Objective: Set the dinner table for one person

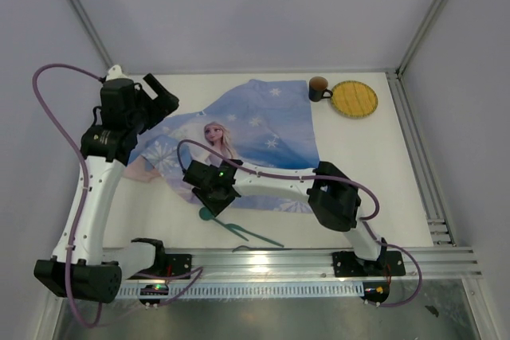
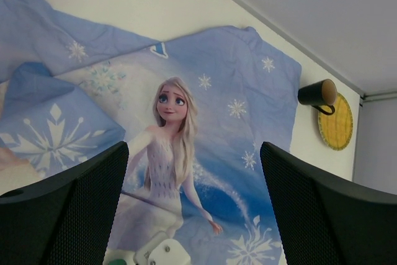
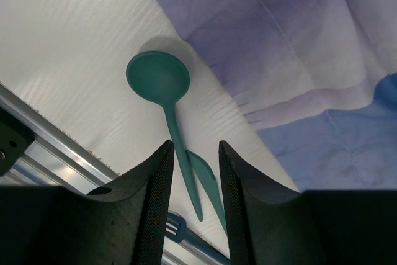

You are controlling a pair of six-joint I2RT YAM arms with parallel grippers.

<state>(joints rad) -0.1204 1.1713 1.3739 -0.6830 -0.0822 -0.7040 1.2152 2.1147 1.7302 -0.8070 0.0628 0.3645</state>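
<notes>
White tabletop under everything, silver rails along near and right edges, both arm bases at near edge. Blue printed cloth over centre, reaching toward far edge, rumpled and folded over on its left side. Dark mug upright near far right corner, just off cloth's far right corner, handle toward round yellow mat just beside it; touching or not, cannot tell. Green spoon flat on bare tabletop close to near edge, bowl just off cloth's near hem, handle pointing toward rail. Green knife beside spoon handle, meeting it near handle middle. Fork by the rail, mostly hidden behind a finger.

Left fingers raised over cloth's left part, spread wide, nothing between them. Right fingers low over spoon handle, part open with a narrow gap, handle visible through gap in wrist view, no contact seen, nothing held
</notes>
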